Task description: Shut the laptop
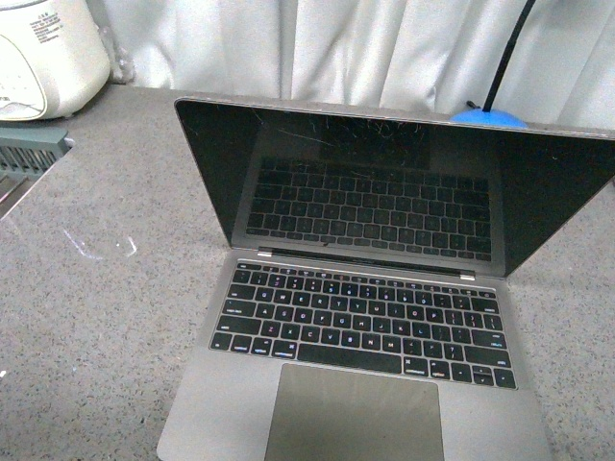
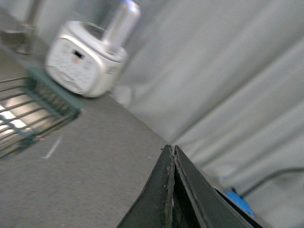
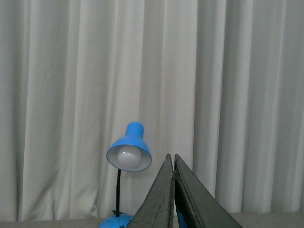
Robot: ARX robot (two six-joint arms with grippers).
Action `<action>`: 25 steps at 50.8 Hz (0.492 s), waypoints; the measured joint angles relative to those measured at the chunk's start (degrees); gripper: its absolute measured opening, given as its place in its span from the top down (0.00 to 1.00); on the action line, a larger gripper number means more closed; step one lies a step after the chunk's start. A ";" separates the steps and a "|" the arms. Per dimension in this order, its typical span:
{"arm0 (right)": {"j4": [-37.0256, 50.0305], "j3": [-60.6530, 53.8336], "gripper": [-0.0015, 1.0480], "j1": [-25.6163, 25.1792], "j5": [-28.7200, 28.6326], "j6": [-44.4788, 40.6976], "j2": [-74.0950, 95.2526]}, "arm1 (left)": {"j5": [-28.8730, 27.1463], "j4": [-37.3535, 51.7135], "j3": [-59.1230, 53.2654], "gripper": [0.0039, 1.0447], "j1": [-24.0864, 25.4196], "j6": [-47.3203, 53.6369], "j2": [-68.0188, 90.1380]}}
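Grey laptop open, front edge cut off; left pincer, right pincer both closed, empty

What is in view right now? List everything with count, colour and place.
laptop: one, space-grey with black keys and screen, open, middle of the counter
counter: one, speckled grey, under everything
kitchen appliance: one, white, far left corner
wire rack: one, teal frame, left edge of the counter
desk lamp: one, blue, behind the laptop's lid, right of centre
curtain: white, along the back
left gripper: one, dark, shut, holding nothing
right gripper: one, dark, shut, holding nothing
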 joint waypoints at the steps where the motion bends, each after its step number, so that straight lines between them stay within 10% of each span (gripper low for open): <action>1: 3.04 0.00 0.99 0.55 -0.59 -0.48 2.80 | 0.11 4.07 0.72 0.96 -2.69 2.43 3.58; 25: 25.62 11.13 0.99 -0.37 -21.66 -11.85 56.19 | 17.22 23.69 27.43 0.96 0.07 8.00 52.19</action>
